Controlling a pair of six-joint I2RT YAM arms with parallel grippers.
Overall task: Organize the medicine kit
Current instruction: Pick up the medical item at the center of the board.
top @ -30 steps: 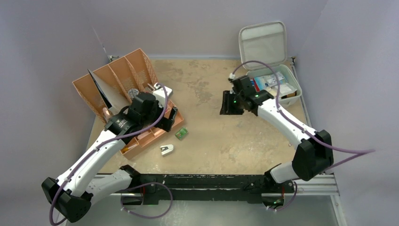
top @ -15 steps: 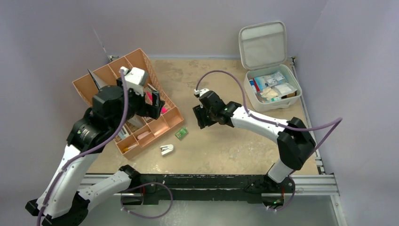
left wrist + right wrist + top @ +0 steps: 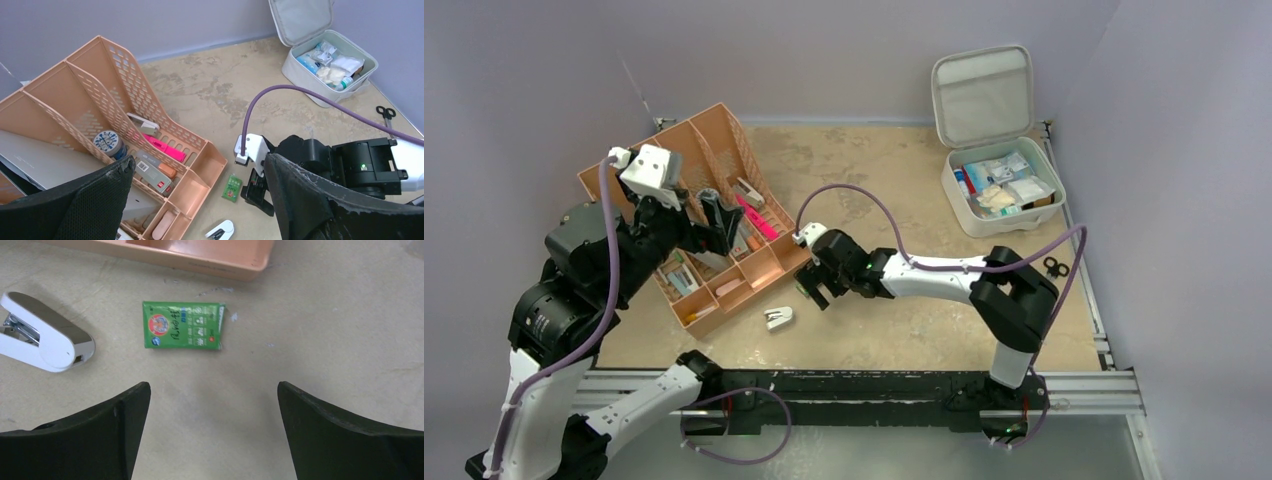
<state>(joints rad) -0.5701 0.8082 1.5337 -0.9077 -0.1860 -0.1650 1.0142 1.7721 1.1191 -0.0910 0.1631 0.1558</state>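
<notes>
the medicine kit sits open in the table's far right corner, lid up, partly filled. the right gripper has swung from it across to the green sachet beside the orange tray, fingers now spread wide and empty, so that is probably the next pick. the left gripper, also apart and empty, has lifted above the tray.

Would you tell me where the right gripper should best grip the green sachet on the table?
Probably its two short ends, from straight above: the green sachet lies flat, the orange tray crowds one long edge, and the open right gripper lines up that way.
</notes>
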